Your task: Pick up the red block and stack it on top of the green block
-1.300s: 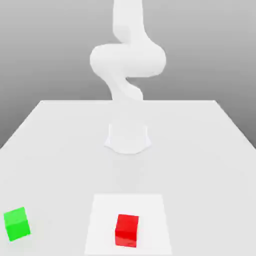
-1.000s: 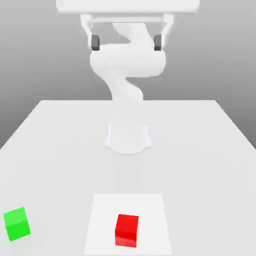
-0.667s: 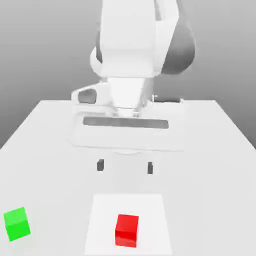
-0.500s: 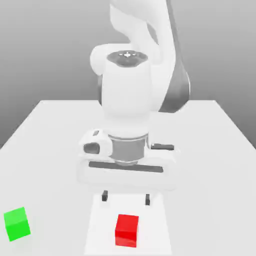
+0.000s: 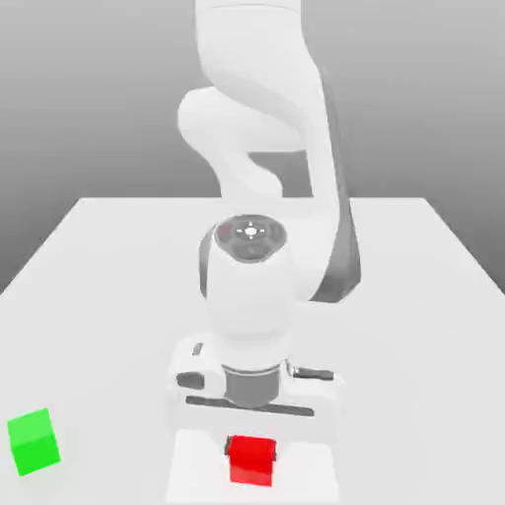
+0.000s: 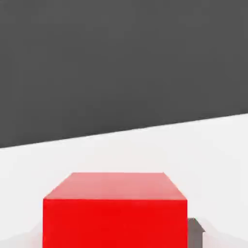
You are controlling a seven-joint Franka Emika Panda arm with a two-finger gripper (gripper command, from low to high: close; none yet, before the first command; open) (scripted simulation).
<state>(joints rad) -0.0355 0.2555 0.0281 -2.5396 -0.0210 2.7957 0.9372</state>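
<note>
The red block [image 5: 252, 466] rests on the table near the front edge, on a paler square patch. My gripper [image 5: 252, 453] has come straight down over it, with a dark finger pressed against each side of the cube, so it is shut on the red block. In the hand view the red block [image 6: 115, 213] looms close, with one dark fingertip [image 6: 194, 231] against its side. The green block [image 5: 33, 441] sits alone at the exterior view's left, well apart from the gripper.
The pale table [image 5: 414, 296] stretches back to its far edge. The paler square patch [image 5: 195, 471] lies under the red block. My white arm [image 5: 256, 286] rises over the table's middle, between the front and the far edge.
The arm has swung down from high above to the red block. The fingers, wide apart half a second ago, have shut onto the block's sides. Neither block has moved.
</note>
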